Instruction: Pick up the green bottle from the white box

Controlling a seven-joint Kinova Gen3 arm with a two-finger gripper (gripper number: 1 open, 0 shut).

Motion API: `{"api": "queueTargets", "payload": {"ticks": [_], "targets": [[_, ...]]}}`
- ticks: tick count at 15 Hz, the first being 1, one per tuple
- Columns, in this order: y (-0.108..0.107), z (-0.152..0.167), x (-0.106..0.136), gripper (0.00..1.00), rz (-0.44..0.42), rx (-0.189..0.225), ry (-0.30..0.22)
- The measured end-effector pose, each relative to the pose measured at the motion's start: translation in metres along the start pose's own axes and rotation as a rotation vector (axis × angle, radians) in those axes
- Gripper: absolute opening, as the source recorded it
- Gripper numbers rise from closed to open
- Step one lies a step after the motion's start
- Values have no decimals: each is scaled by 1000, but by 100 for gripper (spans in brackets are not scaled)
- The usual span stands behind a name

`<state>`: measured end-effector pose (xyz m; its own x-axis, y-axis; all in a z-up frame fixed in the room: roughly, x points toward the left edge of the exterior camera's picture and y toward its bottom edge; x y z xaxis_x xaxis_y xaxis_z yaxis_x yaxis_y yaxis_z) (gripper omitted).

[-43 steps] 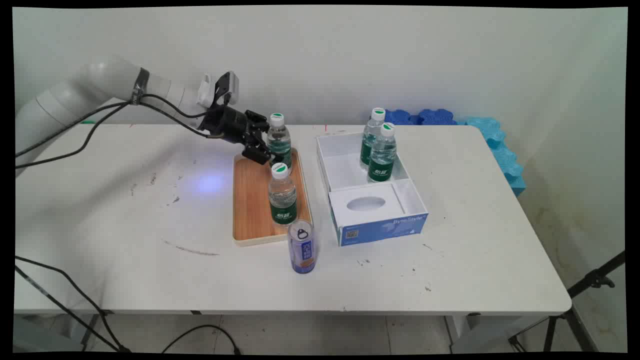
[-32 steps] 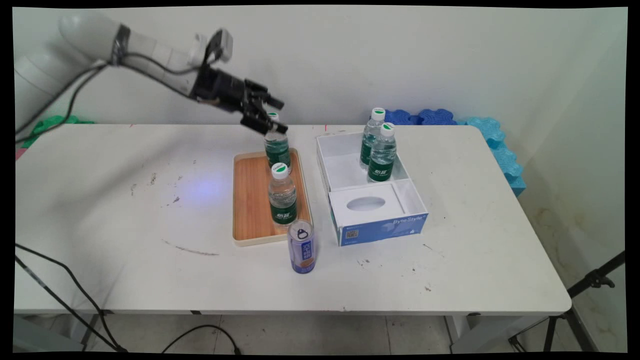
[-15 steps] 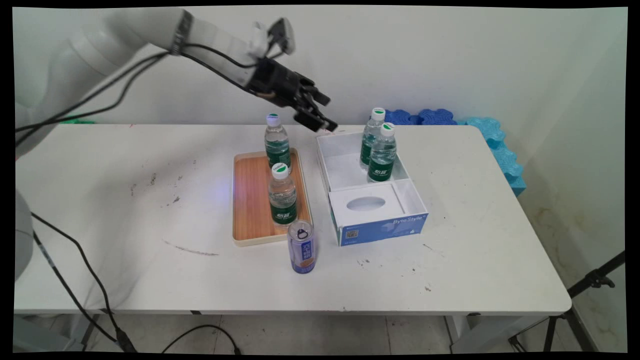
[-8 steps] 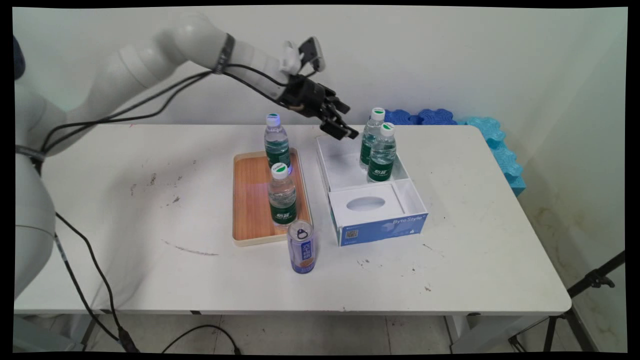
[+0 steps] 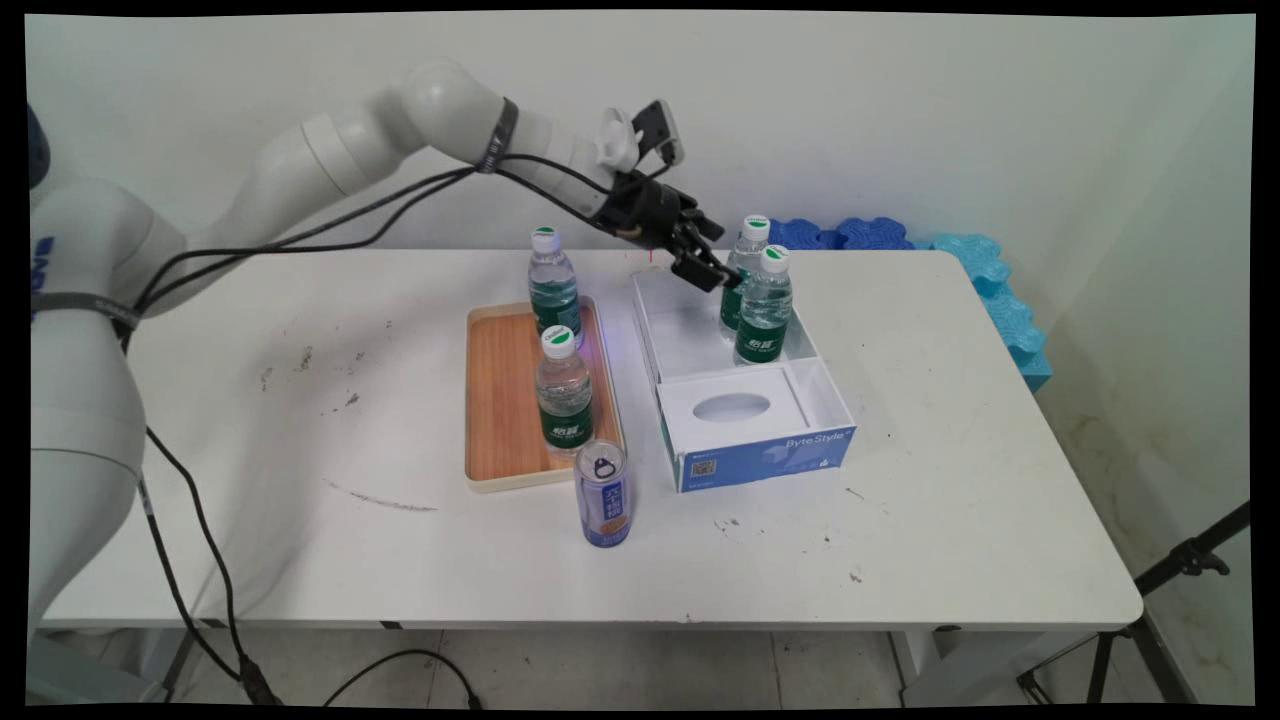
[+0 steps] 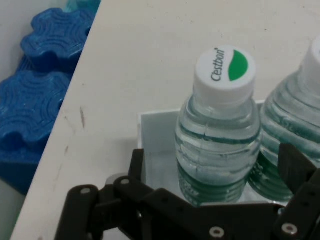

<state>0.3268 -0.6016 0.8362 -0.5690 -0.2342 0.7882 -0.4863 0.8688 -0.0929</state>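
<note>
Directly ahead of the gripper (image 5: 722,268), inside the open white box (image 5: 690,345), stand two small water bottles. Fingers are spread apart and grip nothing; in the hand view one finger (image 6: 137,170) rises on each side of the rear water bottle (image 6: 219,130), which sits between them without visible contact. Its white cap carries a green leaf mark and the word "Cestbon". Its dark green label band is partly hidden behind the black linkage. The front water bottle (image 6: 295,135) stands just beside it, touching or nearly touching, and is cut off by the edge of the hand view.

Main-view check: the gripper hangs above the far end of the box, level with the neck of the rear water bottle (image 5: 745,262), with the front water bottle (image 5: 766,305) immediately past it. The near end of the box holds a white insert with an oval opening, and its blue front wall reads "ByteStyle" at the right end, with a small QR-type square at the left end.

Behind the hand, well apart from it, a wooden tray (image 5: 500,400) carries two further bottles (image 5: 563,390) of the same type, upright. A blue drinks can (image 5: 603,495) stands on the white table (image 5: 300,450) just off the tray's near corner; its lettering is not legible. Beyond the table's far edge lie blue foam pieces (image 5: 980,280).
</note>
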Motion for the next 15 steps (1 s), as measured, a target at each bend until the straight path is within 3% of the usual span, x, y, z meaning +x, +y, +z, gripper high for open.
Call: {"api": "queueTargets", "payload": {"ticks": [13,14,15], "targets": [[0,40,-7,100,-4,-22,24],[-1,42,-7,0,-3,-22,27],[-1,43,-8,0,-3,-21,28]]}}
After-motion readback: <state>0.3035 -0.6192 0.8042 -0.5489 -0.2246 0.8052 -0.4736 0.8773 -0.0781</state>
